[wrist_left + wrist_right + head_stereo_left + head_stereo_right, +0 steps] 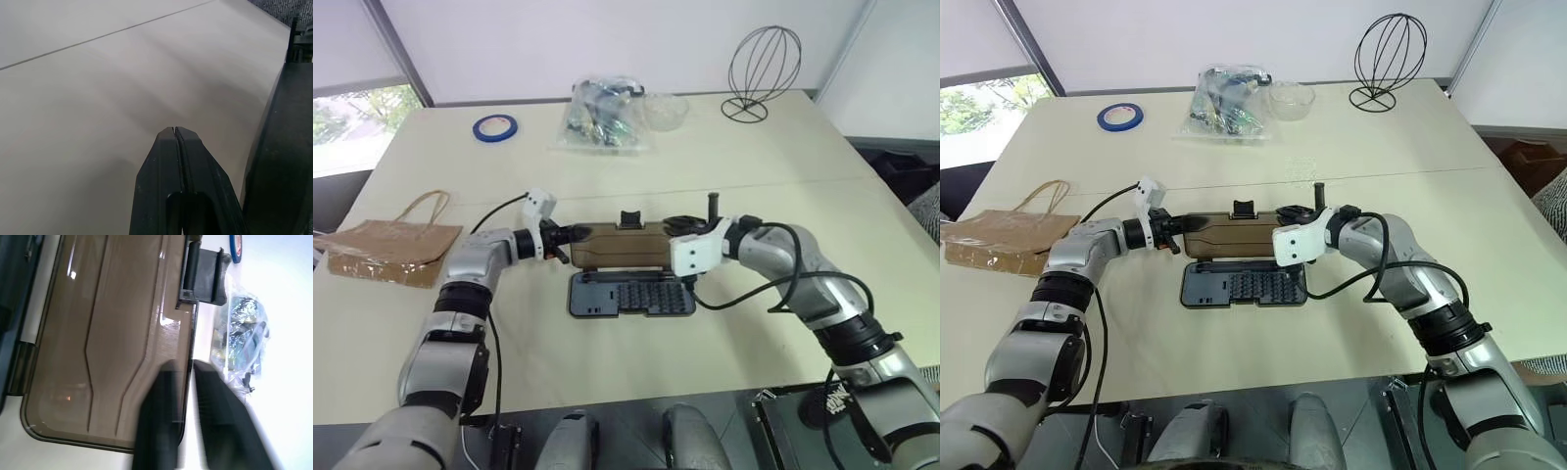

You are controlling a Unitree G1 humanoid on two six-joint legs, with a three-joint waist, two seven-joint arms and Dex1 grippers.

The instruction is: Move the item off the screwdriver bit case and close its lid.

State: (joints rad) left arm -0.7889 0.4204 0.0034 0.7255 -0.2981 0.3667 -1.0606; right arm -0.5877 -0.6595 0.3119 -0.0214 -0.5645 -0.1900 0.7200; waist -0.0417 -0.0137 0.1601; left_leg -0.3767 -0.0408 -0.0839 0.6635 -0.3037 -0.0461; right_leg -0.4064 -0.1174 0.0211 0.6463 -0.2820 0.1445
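The screwdriver bit case (631,294) lies open in the middle of the table, rows of dark bits showing in its tray and nothing lying on it; the item is not on it. Its smoky-brown lid (617,245) stands raised behind the tray, the black latch tab (629,217) on its top edge. My left gripper (576,240) is shut, fingers pressed together (174,129), right beside the lid's left end. My right gripper (186,364) is at the lid's right end, open a little, its fingers astride the lid's edge (190,342).
A brown paper bag (396,250) lies at the table's left. At the back sit a blue tape roll (495,126), a clear plastic bag of parts (602,117), a glass bowl (666,110) and a black wire stand (764,70).
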